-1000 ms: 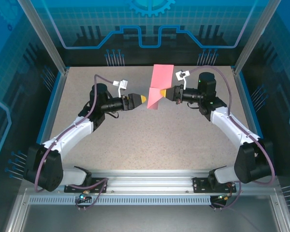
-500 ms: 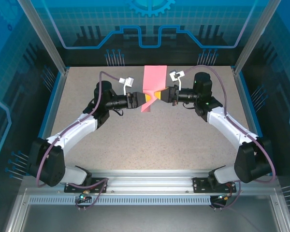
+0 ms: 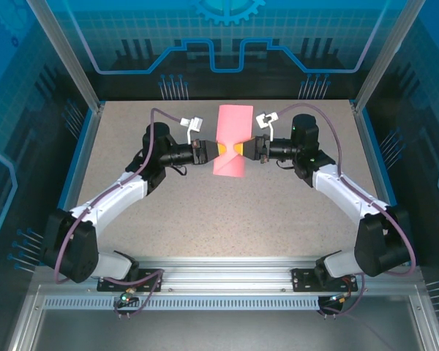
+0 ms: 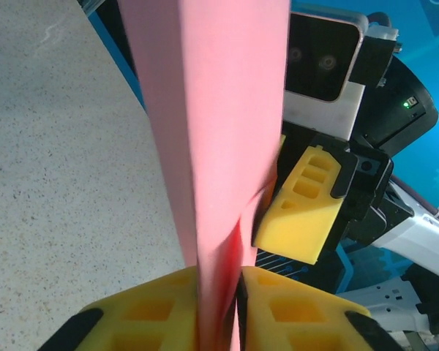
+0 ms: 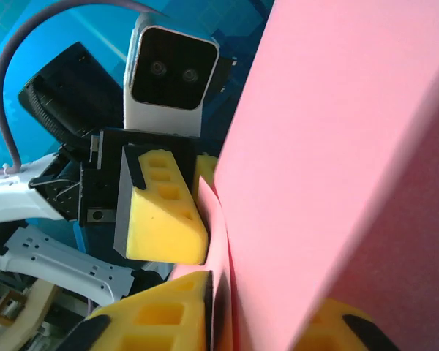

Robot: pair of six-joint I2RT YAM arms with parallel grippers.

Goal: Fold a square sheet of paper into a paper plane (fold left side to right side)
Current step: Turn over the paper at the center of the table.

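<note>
Salmon-pink sheet of paper (image 3: 233, 121), already doubled into a long band, is held over the far middle of the table (image 3: 278, 219).

Top view: a second ago the left tool (image 3: 221, 149) stood wide open and short of the sheet, while the right tool (image 3: 241, 149) alone carried it. The left tool has now come in and is closing on the sheet's left edge. It sits nose to nose with the right tool, and the paper is pinched to a waist between them. Judgement: a handover or shared grip is under way, steadying the sheet for the left-to-right fold. The long axis runs from the table's far edge toward its near edge, crosswise to the tools. Both ends are square, neither pointed. Upright or flat: cannot tell.

Left wrist view: its yellow pads (image 4: 154, 311) are closing on the paper (image 4: 212, 131), with a small gap.

Right wrist view: the paper (image 5: 336, 146) lies between its fingers (image 5: 161, 314). Whether they grip or have slackened cannot be told.
</note>
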